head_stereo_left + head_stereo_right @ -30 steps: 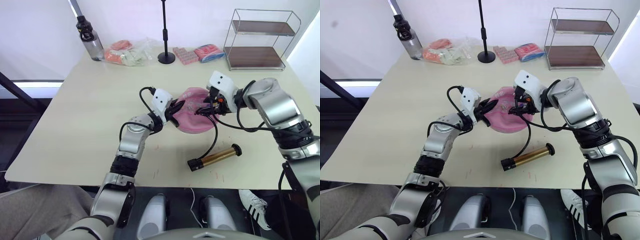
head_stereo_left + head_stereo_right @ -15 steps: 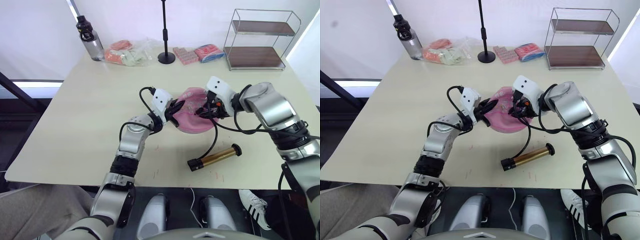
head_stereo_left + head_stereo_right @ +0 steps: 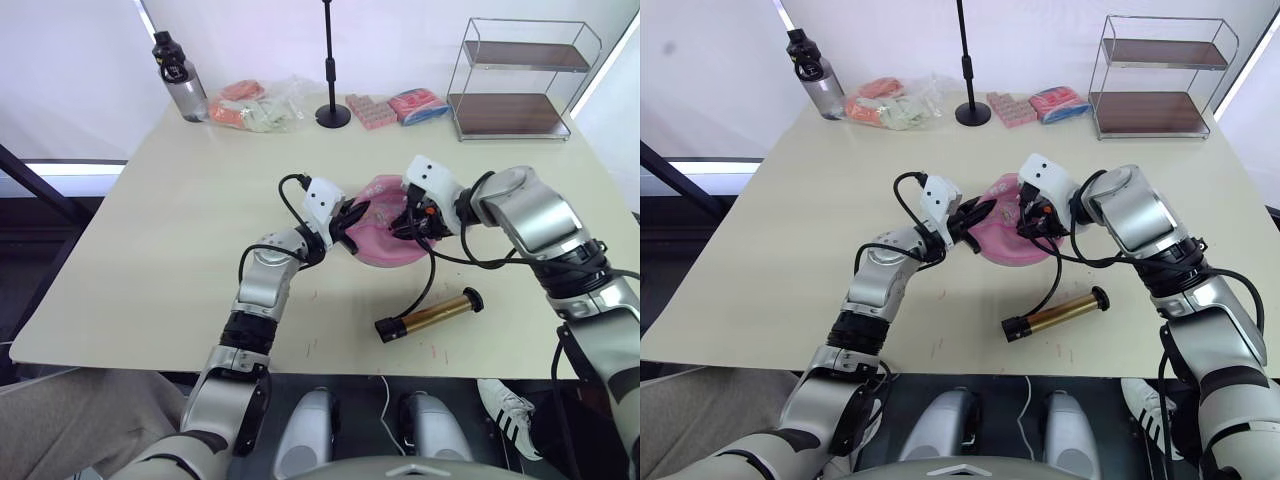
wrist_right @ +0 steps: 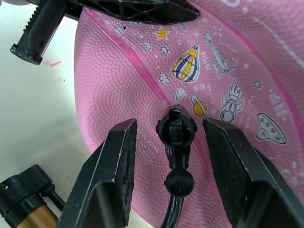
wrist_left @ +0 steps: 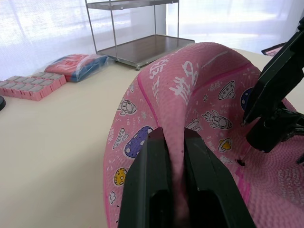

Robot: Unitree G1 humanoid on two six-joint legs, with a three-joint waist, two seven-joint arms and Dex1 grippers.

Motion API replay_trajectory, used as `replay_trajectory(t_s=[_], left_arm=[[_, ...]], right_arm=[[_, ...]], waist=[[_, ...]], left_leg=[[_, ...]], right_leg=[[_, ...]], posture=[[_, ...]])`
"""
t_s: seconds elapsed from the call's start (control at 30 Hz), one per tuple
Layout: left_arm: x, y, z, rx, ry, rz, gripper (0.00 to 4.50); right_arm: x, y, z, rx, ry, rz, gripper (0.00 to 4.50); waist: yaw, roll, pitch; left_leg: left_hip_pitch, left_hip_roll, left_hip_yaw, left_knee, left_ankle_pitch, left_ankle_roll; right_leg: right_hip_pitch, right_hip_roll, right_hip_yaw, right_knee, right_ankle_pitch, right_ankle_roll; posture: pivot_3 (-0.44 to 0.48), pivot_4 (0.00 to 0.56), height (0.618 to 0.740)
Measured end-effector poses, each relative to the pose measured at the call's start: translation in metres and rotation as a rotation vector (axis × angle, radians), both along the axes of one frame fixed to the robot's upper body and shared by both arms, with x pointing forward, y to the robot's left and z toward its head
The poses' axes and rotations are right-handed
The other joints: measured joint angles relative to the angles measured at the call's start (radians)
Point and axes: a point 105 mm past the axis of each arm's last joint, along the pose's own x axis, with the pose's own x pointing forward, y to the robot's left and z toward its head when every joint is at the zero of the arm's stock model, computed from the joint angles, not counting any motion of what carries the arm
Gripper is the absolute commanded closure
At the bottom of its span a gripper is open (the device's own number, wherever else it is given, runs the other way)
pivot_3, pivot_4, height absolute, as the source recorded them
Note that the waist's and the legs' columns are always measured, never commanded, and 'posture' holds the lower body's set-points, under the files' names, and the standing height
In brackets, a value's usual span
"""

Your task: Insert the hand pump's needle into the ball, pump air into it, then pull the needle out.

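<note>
The ball [image 3: 385, 232] lies deflated mid-table, the hose end [image 4: 176, 133] standing on its surface. The right gripper [image 4: 175, 142] is spread either side of that hose end, not touching. At the ball's 9 o'clock, the left gripper [image 5: 173, 156] pinches a rubber fold. The hand pump [image 3: 430, 315] lies at 5 o'clock.

a lab: plain table [image 3: 180, 230], stand pole [image 3: 331, 70], wire shelf [image 3: 520, 80].

You'll find small printed lettering on the pink ball [image 4: 142, 90] beside the right end effector [image 4: 176, 156], too tiny to read.
</note>
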Motion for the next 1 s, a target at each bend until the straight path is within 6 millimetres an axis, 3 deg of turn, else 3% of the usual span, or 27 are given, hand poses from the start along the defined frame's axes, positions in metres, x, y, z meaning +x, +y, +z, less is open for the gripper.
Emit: replay_trajectory(t_s=[0.03, 0.1, 0.2, 0.23, 0.63, 1.0], left_arm=[[0.000, 0.000, 0.000, 0.000, 0.000, 0.000, 4.50], [0.000, 0.000, 0.000, 0.000, 0.000, 0.000, 4.50], [0.000, 0.000, 0.000, 0.000, 0.000, 0.000, 4.50], [0.000, 0.000, 0.000, 0.000, 0.000, 0.001, 4.50], [0.000, 0.001, 0.000, 0.002, 0.000, 0.002, 4.50], [0.000, 0.000, -0.001, -0.001, 0.001, 0.000, 4.50]], right_arm=[[0.000, 0.000, 0.000, 0.001, 0.002, -0.001, 2.19], [0.000, 0.000, -0.001, 0.004, 0.009, -0.003, 2.74], [0.001, -0.001, -0.002, 0.007, 0.012, -0.008, 4.16], [0.001, -0.002, -0.002, 0.005, 0.014, -0.012, 4.45], [0.003, 0.000, -0.001, -0.025, 0.003, -0.008, 4.45], [0.003, 0.009, 0.004, -0.240, -0.045, 0.091, 4.45]], waist=[[0.000, 0.000, 0.000], [0.000, 0.000, 0.000], [0.000, 0.000, 0.000], [0.000, 0.000, 0.000], [-0.001, 0.000, 0.000], [-0.001, 0.000, 0.000]], left_leg=[[0.000, 0.000, 0.000, 0.000, 0.000, 0.000], [0.000, 0.000, 0.000, 0.000, 0.000, 0.000], [0.000, 0.000, 0.000, 0.000, 0.000, 0.000], [0.000, 0.000, 0.000, 0.000, 0.000, 0.000], [0.000, 0.000, 0.000, 0.000, 0.000, 0.000], [0.000, 0.000, -0.001, 0.000, 0.000, 0.000]], right_leg=[[0.000, 0.000, 0.000, 0.000, 0.000, 0.000], [0.000, 0.000, 0.000, 0.000, 0.000, 0.000], [0.000, 0.000, 0.000, 0.000, 0.000, 0.000], [0.000, 0.000, 0.000, 0.000, 0.000, 0.000], [0.000, 0.000, 0.000, 0.000, 0.000, 0.000], [0.000, 0.000, -0.001, 0.000, 0.000, 0.000]], posture=[[0.000, 0.150, 0.740], [0.000, 0.150, 0.740], [0.000, 0.150, 0.740], [0.000, 0.150, 0.740], [0.000, 0.150, 0.740], [0.000, 0.150, 0.740]])
